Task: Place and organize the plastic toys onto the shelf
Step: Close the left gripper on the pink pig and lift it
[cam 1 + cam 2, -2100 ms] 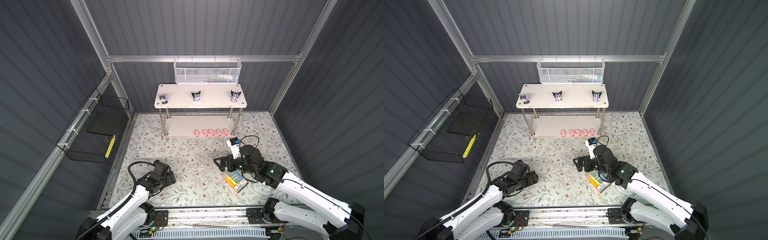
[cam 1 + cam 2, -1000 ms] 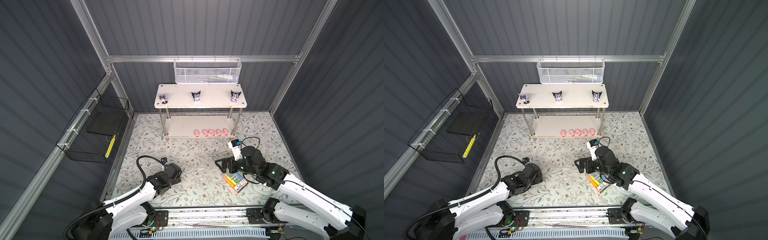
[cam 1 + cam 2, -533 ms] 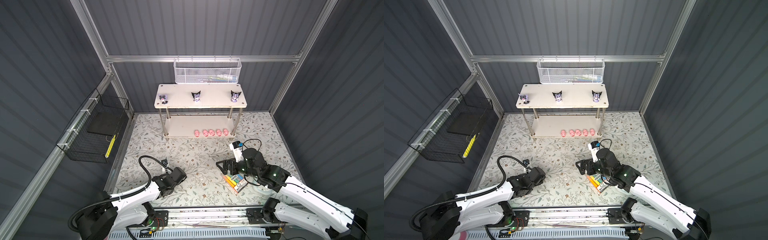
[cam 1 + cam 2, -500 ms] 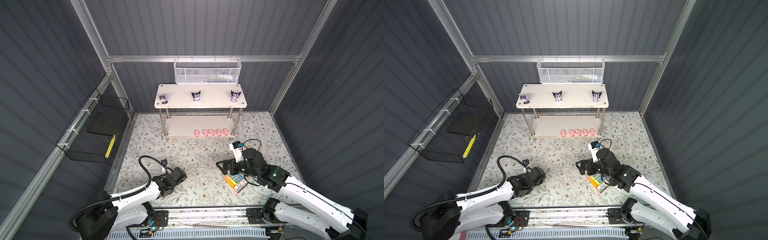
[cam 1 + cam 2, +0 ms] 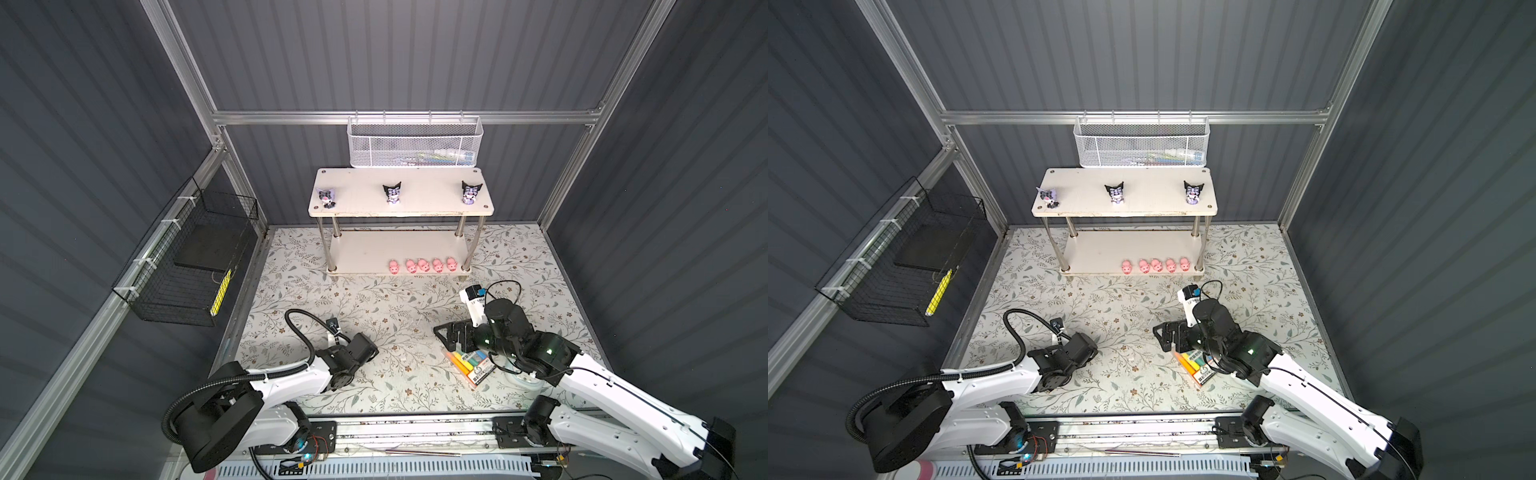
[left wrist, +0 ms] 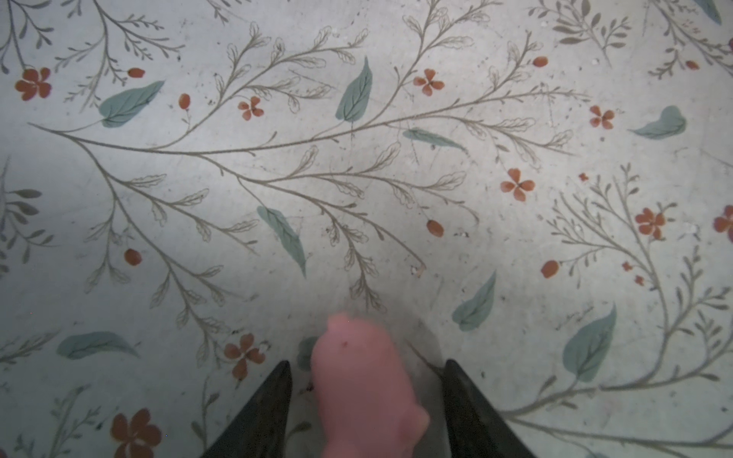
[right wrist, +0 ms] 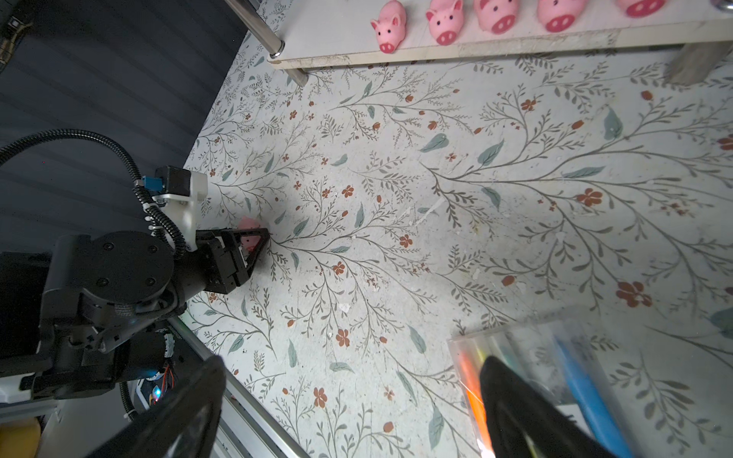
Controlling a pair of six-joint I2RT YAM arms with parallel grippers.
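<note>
The left gripper [image 6: 365,366] is held low over the floral mat [image 6: 357,178], and a pink pig [image 6: 359,396] is seen between its jaws. A small gap is left on each side, so the pig is not yet clamped. The right gripper [image 7: 351,363] is spread wide and empty, with one finger above the marker pack [image 7: 555,376]. On the shelf [image 5: 428,195], five pigs [image 5: 423,264] are lined up on the lower board and three figurines [image 5: 392,194] stand on the upper board.
</note>
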